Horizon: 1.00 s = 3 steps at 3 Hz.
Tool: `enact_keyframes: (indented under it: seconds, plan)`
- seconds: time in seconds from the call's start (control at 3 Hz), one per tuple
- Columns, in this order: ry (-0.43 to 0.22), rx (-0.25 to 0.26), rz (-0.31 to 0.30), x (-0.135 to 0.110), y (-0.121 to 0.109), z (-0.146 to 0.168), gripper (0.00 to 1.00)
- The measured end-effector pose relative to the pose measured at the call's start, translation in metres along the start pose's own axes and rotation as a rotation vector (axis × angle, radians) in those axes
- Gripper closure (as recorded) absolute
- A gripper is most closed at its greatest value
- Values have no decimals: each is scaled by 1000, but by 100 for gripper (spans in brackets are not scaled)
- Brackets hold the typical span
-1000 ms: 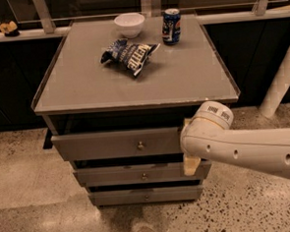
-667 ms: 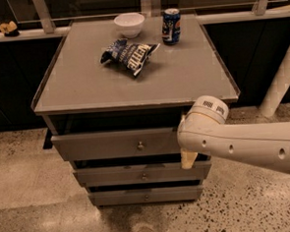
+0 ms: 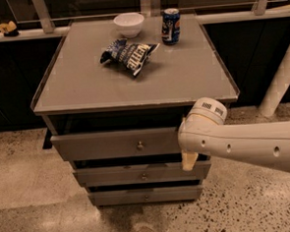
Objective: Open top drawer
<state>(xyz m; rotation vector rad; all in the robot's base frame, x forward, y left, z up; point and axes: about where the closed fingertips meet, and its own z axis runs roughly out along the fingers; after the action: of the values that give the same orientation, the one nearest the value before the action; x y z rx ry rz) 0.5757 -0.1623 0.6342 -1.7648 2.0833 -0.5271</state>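
The top drawer (image 3: 112,144) is the widest grey front of the cabinet, with a small brass knob (image 3: 140,146) at its centre. It stands slightly out from the cabinet, with a dark gap above it. My gripper (image 3: 189,159) hangs in front of the drawer's right end, right of the knob and apart from it. The white arm (image 3: 245,144) reaches in from the right. The drawer's right end is hidden behind the arm.
Two narrower grey drawers, the middle (image 3: 139,175) and the bottom (image 3: 145,195), lie below. On the cabinet top (image 3: 182,81) are a chip bag (image 3: 129,54), a white bowl (image 3: 129,24) and a blue can (image 3: 171,26). A white post (image 3: 281,82) stands at right. The floor is speckled.
The arm has shifted slightly to the left. The gripper stays at the drawer's right end. The drawer has not visibly moved.
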Motion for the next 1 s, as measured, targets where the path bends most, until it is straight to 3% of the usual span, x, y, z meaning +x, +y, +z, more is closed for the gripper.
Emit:
enact_keyframes:
  seconds: [0.33,0.67,1.0]
  plan:
    - [24,-37,14,11,5,29,0]
    - [24,-37,14,11,5,29,0]
    - [24,-37,14,11,5,29,15]
